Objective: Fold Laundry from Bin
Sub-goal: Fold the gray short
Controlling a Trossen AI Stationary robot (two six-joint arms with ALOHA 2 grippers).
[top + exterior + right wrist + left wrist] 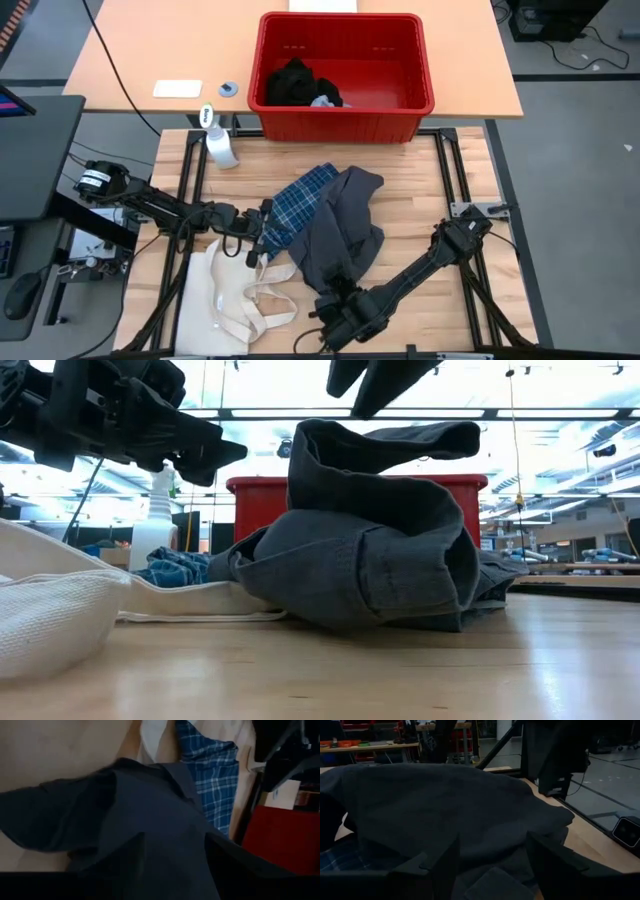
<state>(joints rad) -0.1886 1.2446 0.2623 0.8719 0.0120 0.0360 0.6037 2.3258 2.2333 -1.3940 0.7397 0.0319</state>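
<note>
Dark grey crumpled fabric garment [340, 235] lies mid-bench, long axis running from the far edge toward the near edge, partly overlapping the blue plaid cotton shirt [300, 205] on its left. Right gripper [335, 312] sits at the garment's near end, fingers half open w/ cloth between them, not yet closed. Left gripper [258, 238] is at the plaid shirt's near-left hem, fingers also apart, nothing held. Large red plastic bin [345, 120] stands at the far edge, black pieces [292, 82] inside. Cream canvas tote [225, 290] lies at near-left. Right arm is nearer the grey piece; prob. it grips the near hem next.
</note>
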